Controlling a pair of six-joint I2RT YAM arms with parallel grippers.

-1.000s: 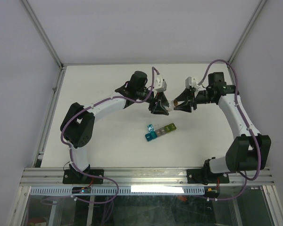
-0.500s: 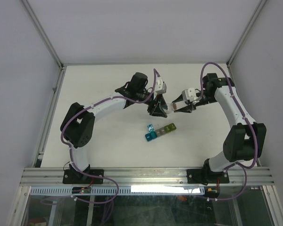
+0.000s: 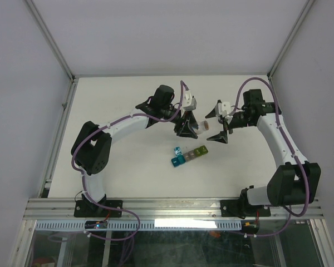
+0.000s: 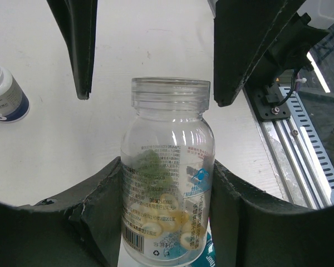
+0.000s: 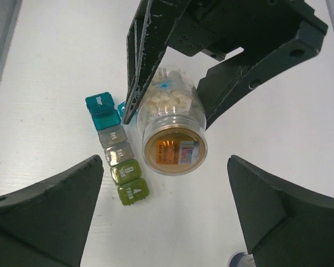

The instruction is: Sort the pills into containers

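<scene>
The containers [image 3: 189, 154] are a short strip of joined lidded cubes, teal, then grey, then olive-green. They lie flat on the bench [image 3: 122, 111], just nearer than both grippers. The left arm reaches mid-bench, its left gripper [image 3: 192, 129] clamped on a clear bottle [image 4: 168, 183] of pale pills [image 5: 166, 99]. The right gripper [image 3: 217, 124] faces the bottle's mouth, spread wide and clear of it.

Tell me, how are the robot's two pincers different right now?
The left pincer is shut on a clear pill bottle; the right pincer is open wide and holds nothing. The left pincer presses the bottle's sides, while the right pincer straddles the bottle's mouth end without touching it. Both are black, and they face each other.
</scene>
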